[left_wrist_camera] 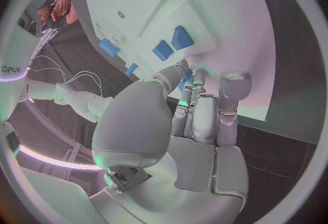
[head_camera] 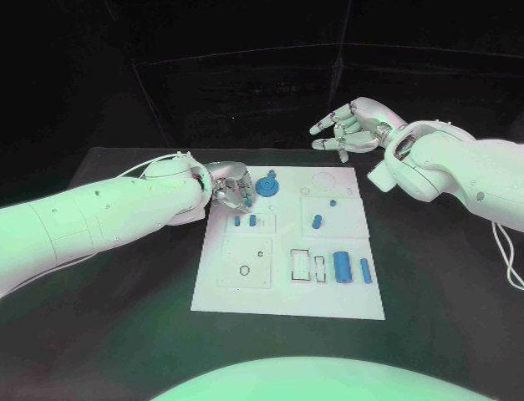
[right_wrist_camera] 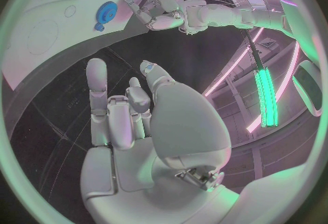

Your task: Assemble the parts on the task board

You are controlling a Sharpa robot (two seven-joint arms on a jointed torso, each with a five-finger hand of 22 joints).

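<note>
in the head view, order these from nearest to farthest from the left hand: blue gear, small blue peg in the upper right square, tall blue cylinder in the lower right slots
1. Blue gear, right beside the left hand at the board's far-left corner.
2. Small blue peg, mid-board, in the upper right square.
3. Tall blue cylinder, in the slots on the board's near right side.

1. Looks like a robotics lab or test cell, lit with coloured light against dark surroundings.
2. Black table [head_camera: 455, 276] in front of dark panelled walls, bearing a white task board [head_camera: 288, 288] with small blue parts [head_camera: 343, 268] set in outlined recesses.
3. Loose white cables [left_wrist_camera: 65, 79] running along an arm.
4. Glowing green light bar [right_wrist_camera: 264, 98] and pink strip lights beside cluttered equipment benches at the edge.
</note>
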